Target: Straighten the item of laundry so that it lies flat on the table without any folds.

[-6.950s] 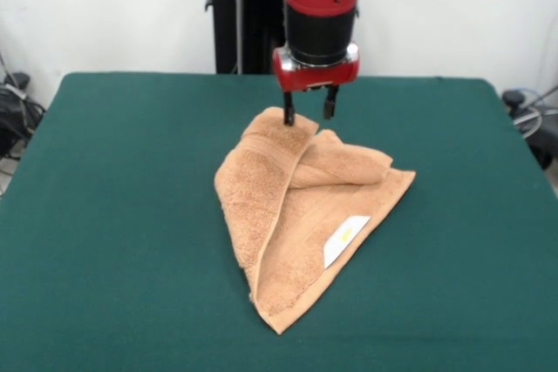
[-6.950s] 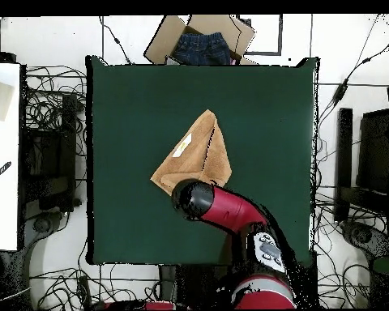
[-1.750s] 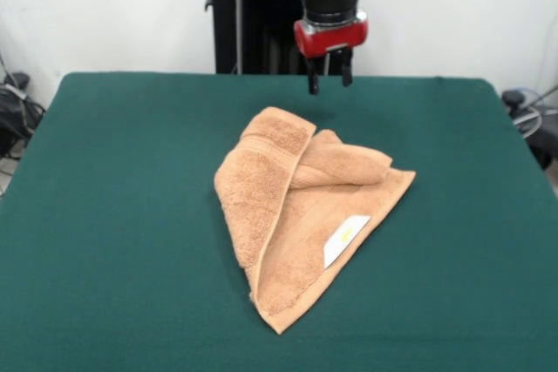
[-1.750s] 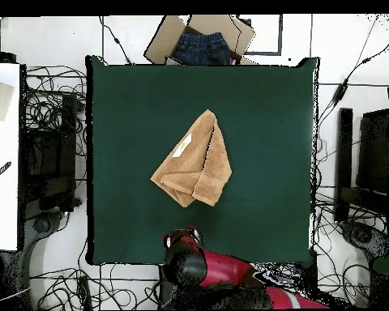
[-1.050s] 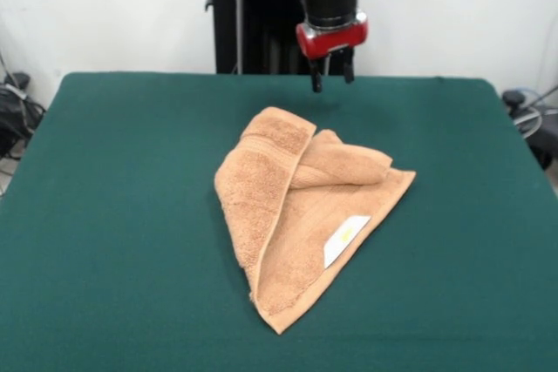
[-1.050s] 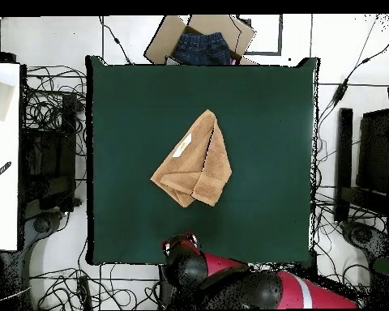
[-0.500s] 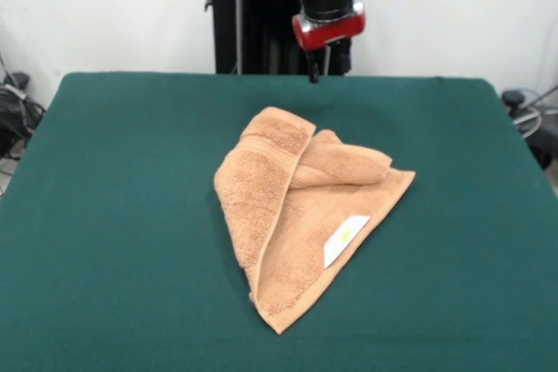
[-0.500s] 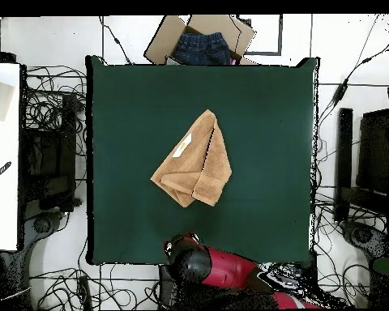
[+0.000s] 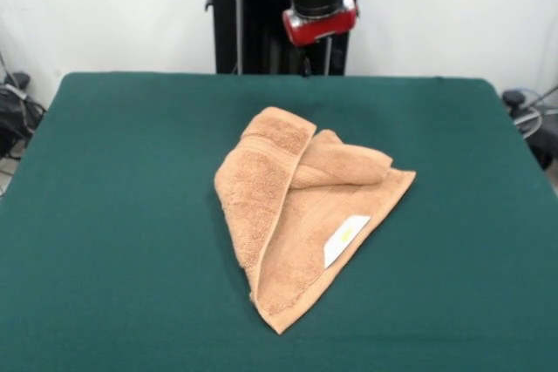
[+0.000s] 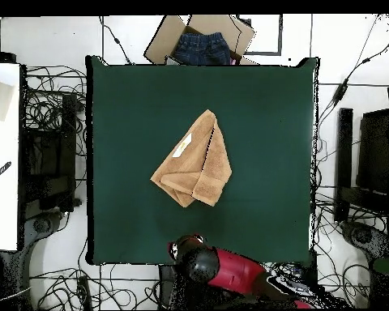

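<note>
The tan terry towel [image 9: 301, 211] lies folded in a rough triangle in the middle of the dark green table [image 9: 113, 172]. One flap is folded over its left side and a rumpled fold sits at its far right. Its white label [image 9: 346, 239] faces up near the right edge. The towel also shows in the overhead view [image 10: 194, 162]. My gripper [image 9: 316, 57] hangs above the table's far edge, well behind the towel and clear of it. It holds nothing I can see. Against the black pedestal I cannot tell whether it is open or shut. In the overhead view the arm [image 10: 204, 262] covers it.
A cardboard box with blue jeans [image 10: 199, 44] stands beyond the table edge opposite the robot. Cables lie on the floor around the table. A white surface [image 10: 2, 154] stands at the left in the overhead view.
My gripper has moved from the towel's far corner and drawn back to the table's far edge, then shifted slightly left in the front view. The towel has not moved.
</note>
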`<act>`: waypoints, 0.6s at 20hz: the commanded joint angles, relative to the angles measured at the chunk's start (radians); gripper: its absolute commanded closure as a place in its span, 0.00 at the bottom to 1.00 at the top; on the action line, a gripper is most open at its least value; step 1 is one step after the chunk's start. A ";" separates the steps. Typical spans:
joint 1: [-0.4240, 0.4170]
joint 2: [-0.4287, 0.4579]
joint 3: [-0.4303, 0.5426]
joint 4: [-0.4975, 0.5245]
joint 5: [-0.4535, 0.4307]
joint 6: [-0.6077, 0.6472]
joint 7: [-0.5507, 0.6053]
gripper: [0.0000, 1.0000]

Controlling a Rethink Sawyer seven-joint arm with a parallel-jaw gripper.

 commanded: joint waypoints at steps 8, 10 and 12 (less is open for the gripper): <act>-0.073 -0.109 0.044 0.155 -0.010 -0.088 0.280 0.00; -0.077 -0.106 0.040 0.161 -0.013 -0.102 0.278 0.00; -0.073 -0.099 0.033 0.162 -0.014 -0.120 0.277 0.00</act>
